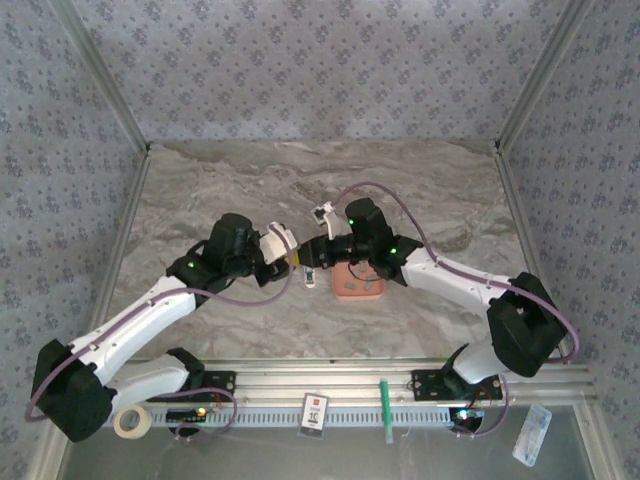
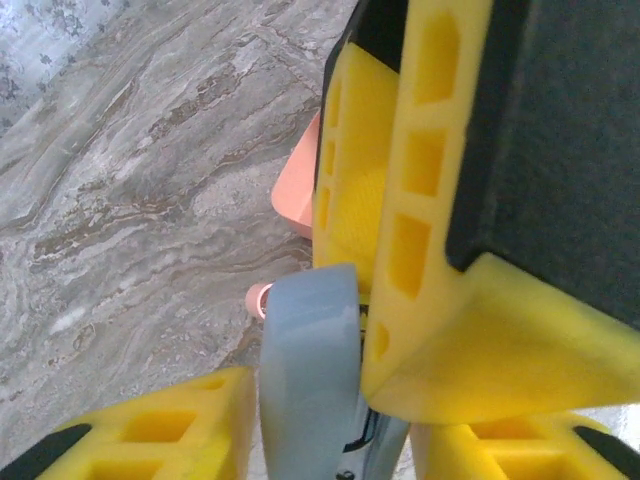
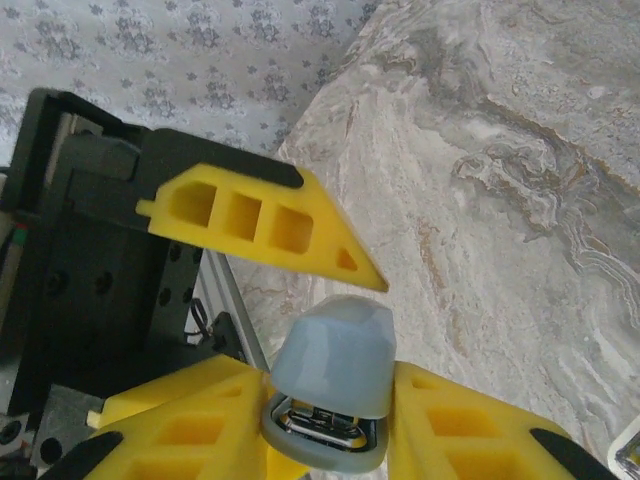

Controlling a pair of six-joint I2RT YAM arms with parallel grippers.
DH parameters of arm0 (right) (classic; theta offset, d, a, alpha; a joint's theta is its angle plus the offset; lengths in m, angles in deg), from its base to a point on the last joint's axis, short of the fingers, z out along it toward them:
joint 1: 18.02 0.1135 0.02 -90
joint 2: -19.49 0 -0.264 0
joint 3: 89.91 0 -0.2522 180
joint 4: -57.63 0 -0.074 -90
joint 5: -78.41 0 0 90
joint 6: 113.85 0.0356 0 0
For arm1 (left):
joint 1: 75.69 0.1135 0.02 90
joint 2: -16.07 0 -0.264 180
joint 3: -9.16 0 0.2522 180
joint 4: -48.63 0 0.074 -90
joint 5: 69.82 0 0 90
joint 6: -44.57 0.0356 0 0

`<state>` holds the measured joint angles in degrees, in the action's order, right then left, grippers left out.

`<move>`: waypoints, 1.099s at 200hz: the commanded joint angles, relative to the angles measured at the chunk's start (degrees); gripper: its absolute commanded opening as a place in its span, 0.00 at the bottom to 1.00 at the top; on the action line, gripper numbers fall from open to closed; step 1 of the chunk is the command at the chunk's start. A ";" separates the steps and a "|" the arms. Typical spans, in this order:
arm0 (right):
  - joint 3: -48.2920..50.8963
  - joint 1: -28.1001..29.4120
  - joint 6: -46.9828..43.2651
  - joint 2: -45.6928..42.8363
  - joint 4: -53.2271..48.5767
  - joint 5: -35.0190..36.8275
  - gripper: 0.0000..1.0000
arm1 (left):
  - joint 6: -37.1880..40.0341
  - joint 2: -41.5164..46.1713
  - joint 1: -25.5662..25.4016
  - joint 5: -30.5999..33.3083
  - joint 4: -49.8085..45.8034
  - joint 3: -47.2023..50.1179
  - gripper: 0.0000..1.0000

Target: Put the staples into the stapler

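The pale-blue stapler (image 1: 310, 270) hangs above the marble table (image 1: 220, 190), between the two grippers at its middle. My right gripper (image 3: 325, 370) is shut on the stapler (image 3: 335, 360), a yellow finger pressed to each side of its nose, where silver metal shows in the opening. My left gripper (image 2: 330, 410) stands open around the stapler's shell (image 2: 310, 370), with a thin gap at its left finger (image 2: 150, 430). The right gripper's finger (image 2: 400, 200) crosses above. The salmon-pink tray (image 1: 358, 283) lies just right of the stapler. The staples are too small to make out.
A small white object (image 1: 322, 213) lies in front of the grippers. Along the front rail sit a tape roll (image 1: 131, 421), a card (image 1: 315, 412), a green pen (image 1: 384, 410) and a plastic bag (image 1: 531, 434). Patterned walls enclose the table on three sides.
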<state>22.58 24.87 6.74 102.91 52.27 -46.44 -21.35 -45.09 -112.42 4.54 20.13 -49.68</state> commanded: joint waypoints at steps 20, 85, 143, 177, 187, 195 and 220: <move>-0.42 -0.63 -11.18 -2.86 -3.66 0.24 0.25 | 2.77 0.87 0.12 -4.25 -3.40 -3.87 0.72; -0.75 -3.87 -42.37 -7.19 -17.68 -6.65 0.19 | 11.17 1.01 0.91 -17.04 -12.45 -7.66 0.68; -3.78 -3.02 -64.93 -8.45 -28.08 -10.08 0.16 | 15.00 -1.24 0.94 -22.27 -13.45 -8.88 0.57; -4.70 -1.55 -68.09 -7.97 -28.35 -10.44 0.15 | 17.30 -3.11 0.45 -24.71 -14.65 -9.65 0.55; -4.86 -1.43 -68.21 -7.83 -28.22 -11.17 0.16 | 17.73 -3.64 0.13 -24.96 -15.25 -10.02 0.55; -4.87 -1.39 -68.24 -7.88 -27.83 -11.85 0.16 | 18.25 -4.16 -0.02 -25.10 -16.00 -10.44 0.53; -4.94 -1.31 -67.53 -7.83 -26.54 -12.82 0.16 | 19.80 -4.79 -0.74 -24.73 -17.14 -10.70 0.43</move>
<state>19.54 23.34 -58.92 95.85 25.63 -56.43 -4.72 -49.46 -112.31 -17.84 5.51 -58.32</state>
